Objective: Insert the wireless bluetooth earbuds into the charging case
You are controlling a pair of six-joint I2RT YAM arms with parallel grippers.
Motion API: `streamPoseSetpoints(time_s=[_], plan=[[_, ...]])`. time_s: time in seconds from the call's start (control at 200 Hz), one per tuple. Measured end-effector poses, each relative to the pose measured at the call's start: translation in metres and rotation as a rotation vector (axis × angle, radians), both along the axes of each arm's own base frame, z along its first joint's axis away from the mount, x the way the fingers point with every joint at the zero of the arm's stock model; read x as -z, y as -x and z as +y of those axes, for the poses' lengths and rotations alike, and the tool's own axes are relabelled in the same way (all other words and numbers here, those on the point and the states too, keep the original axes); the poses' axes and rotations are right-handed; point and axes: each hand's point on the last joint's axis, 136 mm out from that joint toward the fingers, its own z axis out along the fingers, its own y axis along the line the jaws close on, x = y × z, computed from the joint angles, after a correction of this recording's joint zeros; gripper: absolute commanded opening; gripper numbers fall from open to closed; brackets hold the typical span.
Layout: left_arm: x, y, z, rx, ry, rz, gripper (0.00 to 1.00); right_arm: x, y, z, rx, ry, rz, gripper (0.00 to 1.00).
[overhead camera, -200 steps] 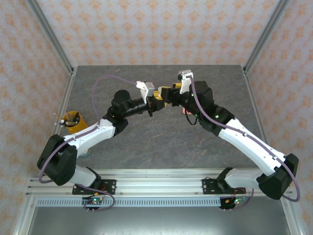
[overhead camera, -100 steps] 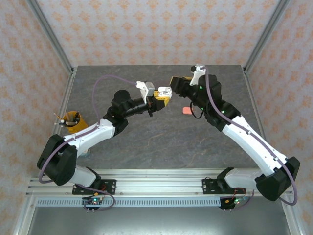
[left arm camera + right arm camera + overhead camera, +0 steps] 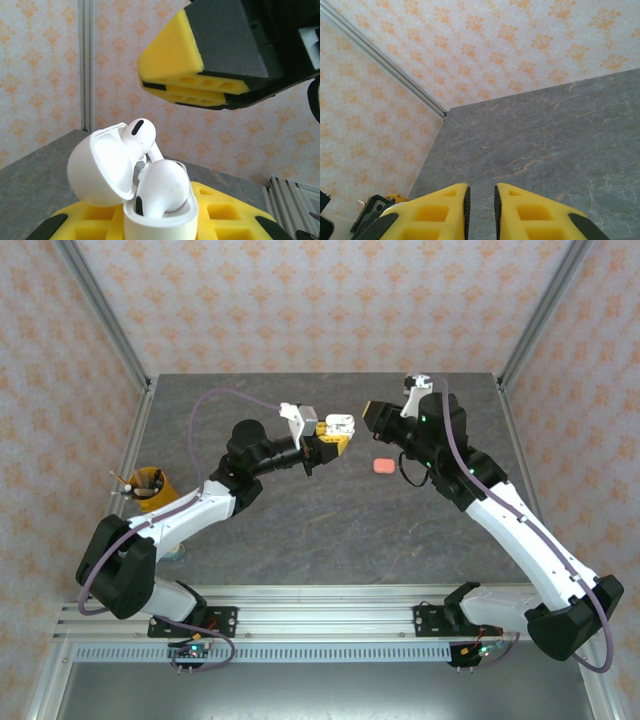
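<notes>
Nearest, bolted at the bench edge: left arm (image 3: 170, 530) and right arm (image 3: 520, 530), both stretched up over the grey bench (image 3: 300, 530) toward its far half. Off to the left, just beside the left forearm: a yellow cup (image 3: 148, 485) with small items poking out, too small to tell apart. Further in, right of centre, flat on the bench: a small coral-pink case (image 3: 382, 466), lying apart from both arms.

Beyond it, raised above the bench: left end effector (image 3: 338, 437), clamped on the lower body of the white charging case (image 3: 160, 222). From the left wrist: lid (image 3: 97, 172) swung open and tipped to the left. One white earbud (image 3: 162, 187) seated in the near well. A second white earbud (image 3: 140, 134) taller behind it, head above the rim, stem angled down into the case.

Just past the case and slightly higher, not touching it: right end effector (image 3: 372, 412), yellow fingers drawn nearly together, with only a thin slit between and nothing in it. From the right wrist: two yellow fingertips (image 3: 440, 205) side by side, with bare bench beyond. Farthest back: orange-patterned walls (image 3: 300, 300).
</notes>
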Motion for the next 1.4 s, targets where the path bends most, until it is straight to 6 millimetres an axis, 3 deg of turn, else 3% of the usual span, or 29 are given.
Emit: streamPoseSetpoints(time_s=[0.3,0.641,1.021,1.396], plan=[[-0.008,0.002,-0.003,0.012,0.009,-0.016,0.0,0.005,-0.005,0.012,-0.04,0.002,0.033,0.21],[-0.004,0.004,-0.006,0.022,-0.002,0.0,0.0,0.012,-0.004,0.027,-0.116,-0.005,0.067,0.17],[0.003,-0.005,-0.012,0.025,-0.014,0.01,0.0,0.004,0.014,0.018,-0.129,-0.02,0.056,0.17],[0.002,-0.006,-0.012,0.025,-0.011,0.006,0.0,0.008,0.012,0.016,-0.113,-0.005,0.066,0.17]])
